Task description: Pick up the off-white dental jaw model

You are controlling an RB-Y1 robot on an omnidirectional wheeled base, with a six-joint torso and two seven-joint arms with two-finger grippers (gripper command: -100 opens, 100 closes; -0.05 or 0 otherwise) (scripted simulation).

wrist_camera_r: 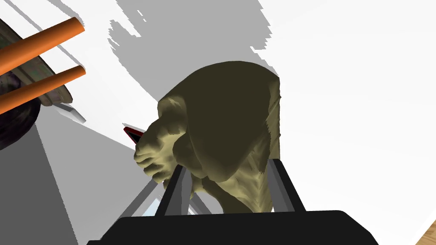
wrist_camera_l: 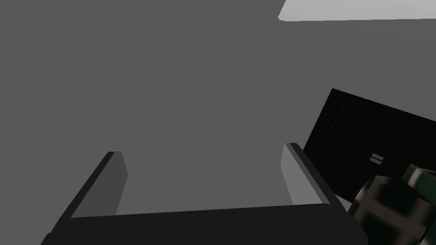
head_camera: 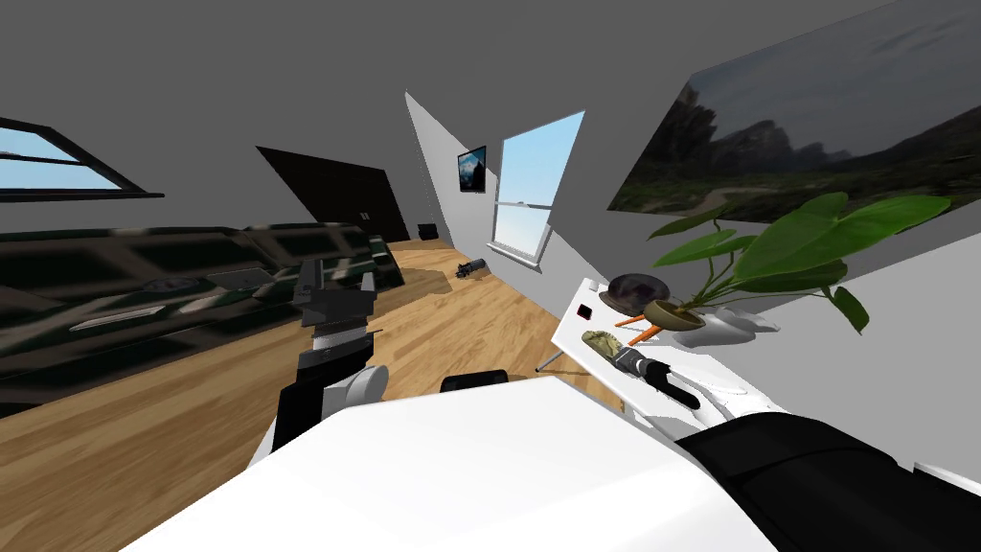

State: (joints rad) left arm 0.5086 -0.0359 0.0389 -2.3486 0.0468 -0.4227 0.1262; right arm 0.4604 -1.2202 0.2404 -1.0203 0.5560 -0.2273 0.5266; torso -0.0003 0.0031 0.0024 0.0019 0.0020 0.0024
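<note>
A lumpy, olive-tan dental jaw model (wrist_camera_r: 221, 127) with ridged teeth lies on the smooth white table (wrist_camera_r: 362, 106), near the table's front edge. The right gripper (wrist_camera_r: 228, 168) has its thin grey fingers pressed against the model's two sides, narrowed to a firm hold. The grasp looks made; the next move calls for a straight lift off the table, clear of two glossy orange rods (wrist_camera_r: 42, 38) on the table beside it. The left gripper (wrist_camera_l: 203, 149), away from the table, stands wide apart, holding nothing.
</note>
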